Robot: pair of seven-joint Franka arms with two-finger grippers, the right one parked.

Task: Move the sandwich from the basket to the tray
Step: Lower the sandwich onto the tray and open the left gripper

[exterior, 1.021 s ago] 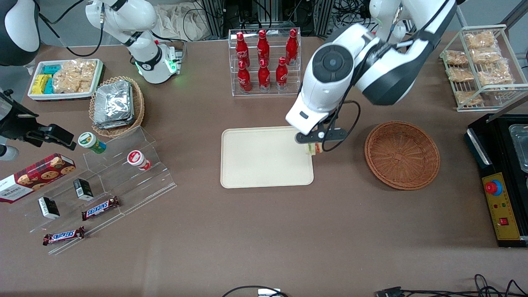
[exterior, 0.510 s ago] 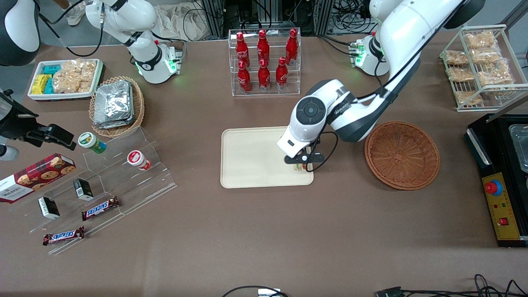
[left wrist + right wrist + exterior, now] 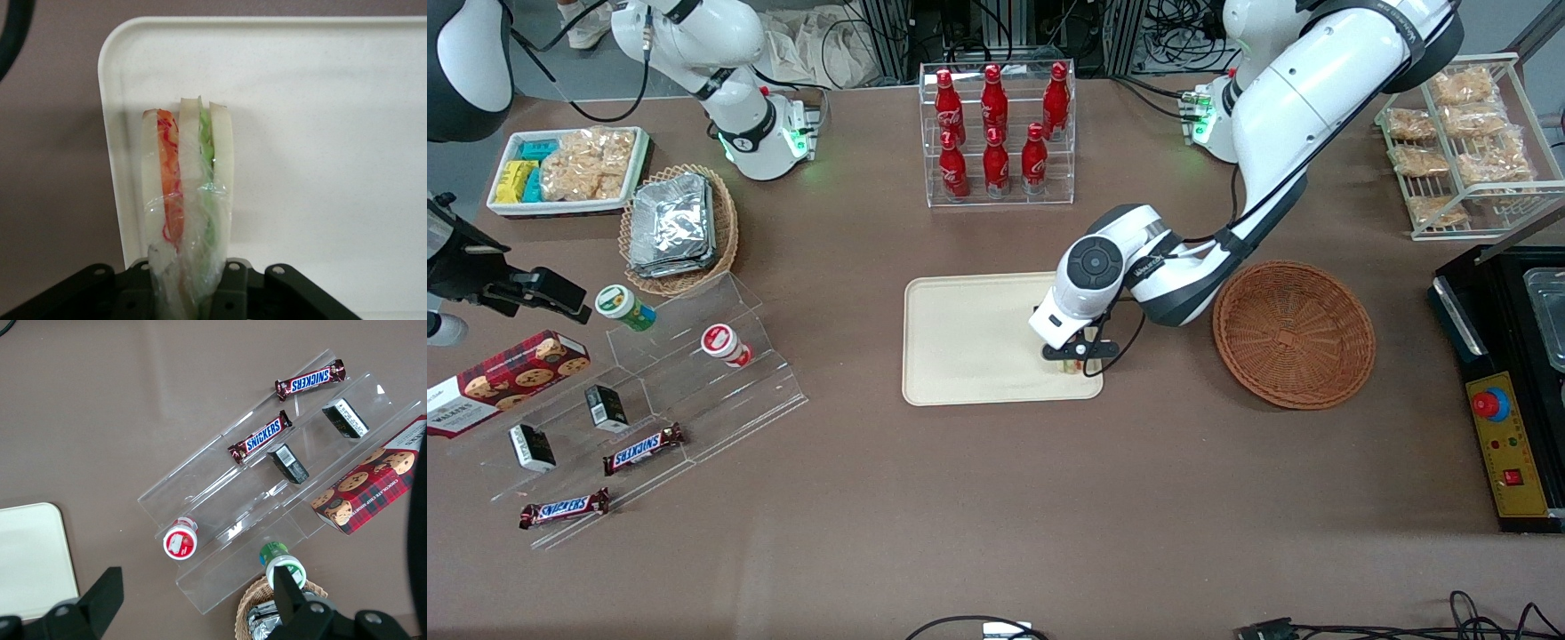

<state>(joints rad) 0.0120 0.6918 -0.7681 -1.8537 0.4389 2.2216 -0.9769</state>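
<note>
gripper (image 3: 1075,358) clamped on wrapped triangular sandwich (image 3: 187,220) | low over cream rectangular plastic tray (image 3: 969,338), 4 o'clock corner | reddish-brown round wicker basket (image 3: 1294,333) emptied | release remains

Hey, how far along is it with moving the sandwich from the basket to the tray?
Nearly finished. Done: the basket sits empty, so the sandwich is out of it. In hand: the gripper is low over the tray, at the corner nearest the basket, shut on the wrapped sandwich, which stands over that corner in the wrist view. Left: letting go of it on the tray and lifting away.
</note>
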